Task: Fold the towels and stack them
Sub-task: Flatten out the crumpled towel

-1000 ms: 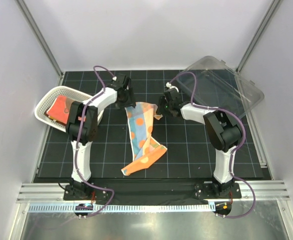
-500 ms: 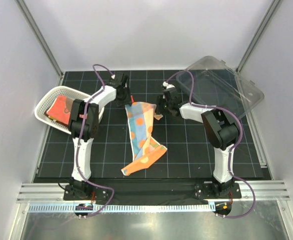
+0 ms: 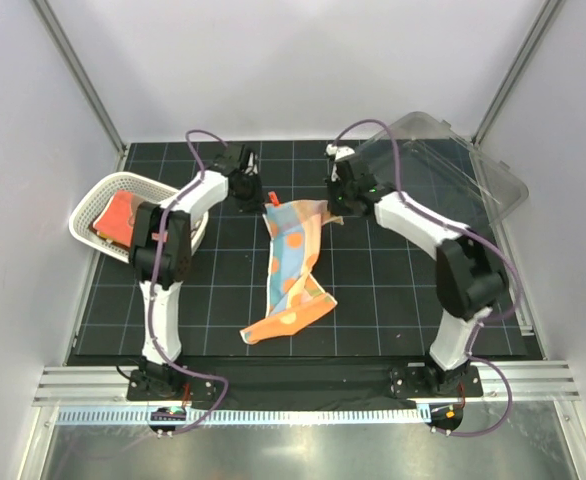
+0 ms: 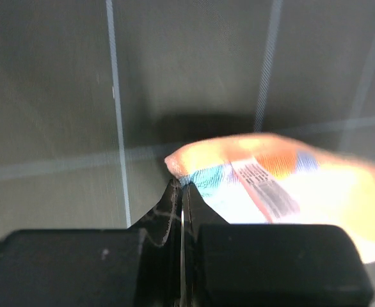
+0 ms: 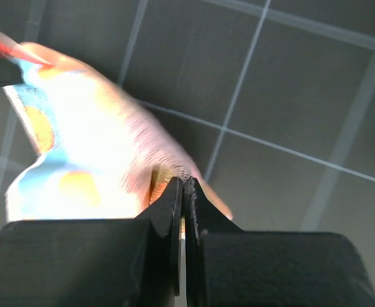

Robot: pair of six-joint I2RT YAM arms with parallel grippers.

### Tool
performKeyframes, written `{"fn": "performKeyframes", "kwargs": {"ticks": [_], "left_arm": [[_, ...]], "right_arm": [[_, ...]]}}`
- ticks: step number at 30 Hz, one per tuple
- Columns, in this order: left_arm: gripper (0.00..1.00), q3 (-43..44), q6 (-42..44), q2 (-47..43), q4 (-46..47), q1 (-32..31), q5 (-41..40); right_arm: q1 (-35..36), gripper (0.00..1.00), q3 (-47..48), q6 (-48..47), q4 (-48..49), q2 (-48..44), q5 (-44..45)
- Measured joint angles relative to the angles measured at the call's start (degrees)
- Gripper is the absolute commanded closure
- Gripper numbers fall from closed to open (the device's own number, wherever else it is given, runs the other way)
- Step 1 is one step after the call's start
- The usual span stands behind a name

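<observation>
At far corners, left tool and right tool pinch towel.

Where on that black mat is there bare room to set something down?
Two bare patches: between the spotted towel and the right arm, and between it and the left arm. Crowded at the far middle, where the left gripper and right gripper have jaws shut on its corners, and by the basket and clear bin.

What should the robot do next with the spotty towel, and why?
Probably lift both corners a little and pull them apart. The left and right jaws are shut on far corners of the spotted towel, which lies twisted and bunched, so stretching should flatten it for folding.
</observation>
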Motion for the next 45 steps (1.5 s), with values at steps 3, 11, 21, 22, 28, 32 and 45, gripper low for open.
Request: {"fn": "performKeyframes", "kwargs": {"ticks": [3, 11, 21, 22, 28, 32, 45], "left_arm": [[1.00, -5.01, -0.42, -7.56, 0.09, -0.02, 0.22], [1.00, -26.69, -3.91, -29.03, 3.41, -4.37, -0.28], [1.00, -45.64, -5.22, -33.31, 2.73, -11.08, -4.35], [1.00, -45.92, -5.22, -34.21, 2.69, -11.17, -5.05], [1.00, -46.56, -5.18, -38.77, 3.02, -11.21, -9.40], [1.00, -46.95, -5.16, -39.50, 3.06, -11.21, -10.49], [1.00, -47.01, -5.14, -39.26, 3.23, -11.21, -10.73]], "right_arm": [[0.57, 0.98, -0.15, -3.63, -5.31, -9.49, 1.01], [10.64, 0.85, -15.26, -3.80, -11.91, -27.19, 3.15], [13.88, 0.45, -30.60, 10.67, -20.41, -37.77, 3.63], [13.92, 0.44, -30.34, 12.98, -20.24, -39.28, 4.28], [13.94, 0.43, -32.50, 29.57, -10.58, -42.49, 7.78], [12.52, 0.44, -35.76, 31.63, -3.96, -37.59, 5.14], [2.89, 0.44, -42.29, 31.15, 13.09, -27.63, -9.35]]}}
